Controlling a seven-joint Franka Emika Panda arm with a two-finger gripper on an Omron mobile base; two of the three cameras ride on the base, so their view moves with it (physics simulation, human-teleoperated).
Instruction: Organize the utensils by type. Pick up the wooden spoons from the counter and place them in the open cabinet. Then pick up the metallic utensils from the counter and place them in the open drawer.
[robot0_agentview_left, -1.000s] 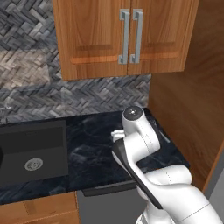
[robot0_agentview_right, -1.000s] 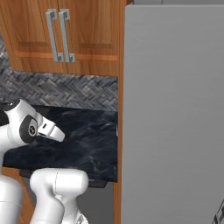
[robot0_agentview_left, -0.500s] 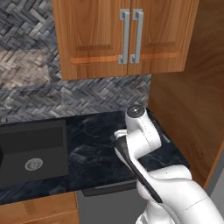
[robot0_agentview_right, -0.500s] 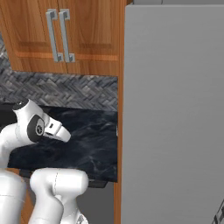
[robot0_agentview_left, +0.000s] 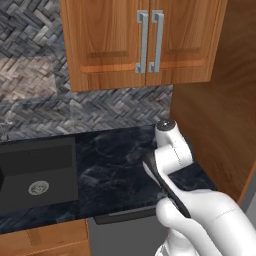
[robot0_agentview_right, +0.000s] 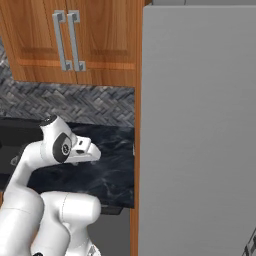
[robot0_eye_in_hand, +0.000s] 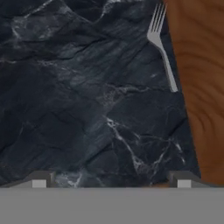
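Observation:
One of the metallic utensils, a thin silver fork (robot0_eye_in_hand: 161, 48), lies on the black marble counter (robot0_eye_in_hand: 78, 96) in the hand view, its tines pointing to the top of that view. It rests right beside a wooden side panel (robot0_eye_in_hand: 201, 78). My gripper (robot0_eye_in_hand: 111, 180) hovers over the counter, open, its fingertips (robot0_eye_in_hand: 39, 180) wide apart with nothing between them; the fork lies well ahead of the right tip. In the right base view my hand (robot0_agentview_right: 84, 148) reaches over the counter (robot0_agentview_right: 112, 172). The wooden spoons, the open cabinet and the drawer are out of view.
Shut wall cabinet doors with paired silver bar handles (robot0_agentview_left: 149, 42) hang above the counter (robot0_agentview_left: 110, 165). A dark sink (robot0_agentview_left: 37, 172) is set in at the left. A tall wooden panel (robot0_agentview_left: 210, 110) and a large grey unit (robot0_agentview_right: 200, 130) close off the right.
My arm has swung to the right, toward the wooden side panel. The gripper has stayed open.

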